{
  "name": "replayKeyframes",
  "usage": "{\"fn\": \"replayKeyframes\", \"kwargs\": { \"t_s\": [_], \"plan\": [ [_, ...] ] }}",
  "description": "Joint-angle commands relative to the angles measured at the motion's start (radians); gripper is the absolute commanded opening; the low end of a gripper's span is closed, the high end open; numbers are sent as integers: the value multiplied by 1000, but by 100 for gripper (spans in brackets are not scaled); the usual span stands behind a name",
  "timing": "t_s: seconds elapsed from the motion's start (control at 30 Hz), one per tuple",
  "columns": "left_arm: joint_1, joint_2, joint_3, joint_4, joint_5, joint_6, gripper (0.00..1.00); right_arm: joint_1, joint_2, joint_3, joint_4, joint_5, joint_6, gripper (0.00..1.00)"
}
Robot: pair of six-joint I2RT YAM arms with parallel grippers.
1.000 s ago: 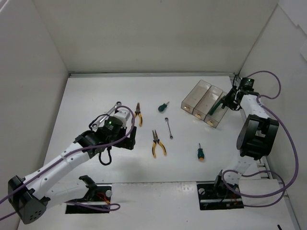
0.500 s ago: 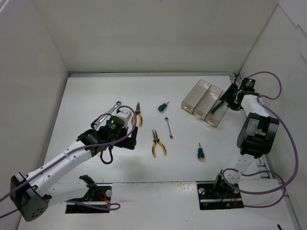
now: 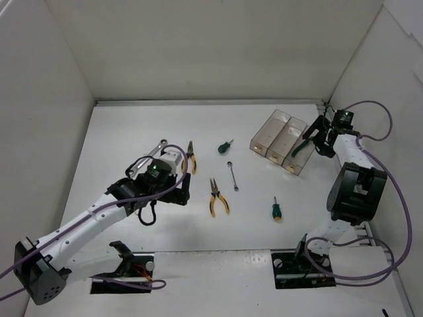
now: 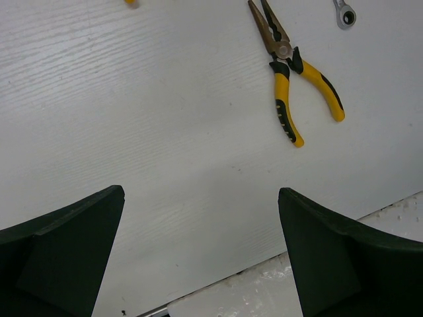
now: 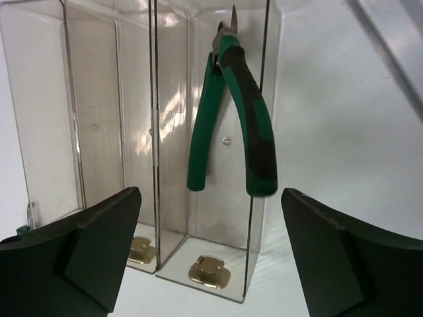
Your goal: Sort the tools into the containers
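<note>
The green-handled pliers [image 5: 231,112] lie tilted in the rightmost bin of the clear containers [image 5: 92,132], handles towards my right gripper [image 5: 211,251]. That gripper is open and holds nothing, and the handles hang free of its fingers. In the top view the pliers [image 3: 301,145] sit at the right end of the containers [image 3: 269,135], with the right gripper [image 3: 316,140] just beside them. My left gripper [image 3: 182,188] hovers open over bare table left of one yellow-handled pliers [image 4: 291,79], which also shows in the top view [image 3: 217,196].
On the table lie a second yellow-handled pliers [image 3: 190,157], two silver wrenches [image 3: 231,176] [image 3: 147,158] and two green-handled screwdrivers [image 3: 225,146] [image 3: 275,210]. The white walls stand close behind and to the right of the containers.
My right gripper has opened and let go of the green-handled pliers, which now rest in the rightmost bin; it has drawn back a little to the right. The left arm has hardly moved.
</note>
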Motion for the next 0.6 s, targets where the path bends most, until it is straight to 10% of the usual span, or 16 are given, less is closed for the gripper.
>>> {"fn": "replayKeyframes", "kwargs": {
  "t_s": [0.0,0.57],
  "plan": [
    [6,-18,-1,58,7,-23,100,-7,-141,22,-7,73,-3,86],
    [6,26,24,49,-11,-89,100,186,-441,43,-179,249,-145,83]
  ]
}}
